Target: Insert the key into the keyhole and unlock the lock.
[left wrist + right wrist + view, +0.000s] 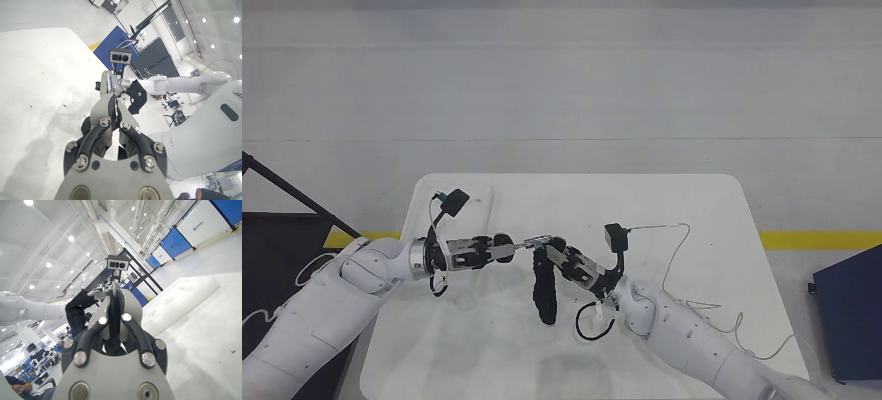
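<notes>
Currently the key [118,113] is pinched between left gripper [114,103] fingers, tip at the keyhole [114,92] of the lock [113,82], which is clamped by right gripper [115,294] above the worktop's [662,200] middle. Blade is best kept aligned, pushed home, then turned.

table: a white rectangular table with rounded corners [692,210] is set on a pale grey floor [562,80] | foam: a white foam block with cut-out recesses [191,294] is laid on the table | specks: small dark specks [64,105] are scattered on the table top | floor: a yellow stripe [827,240] is painted to either side of the table; a dark blue panel [852,310] is stood near it
</notes>
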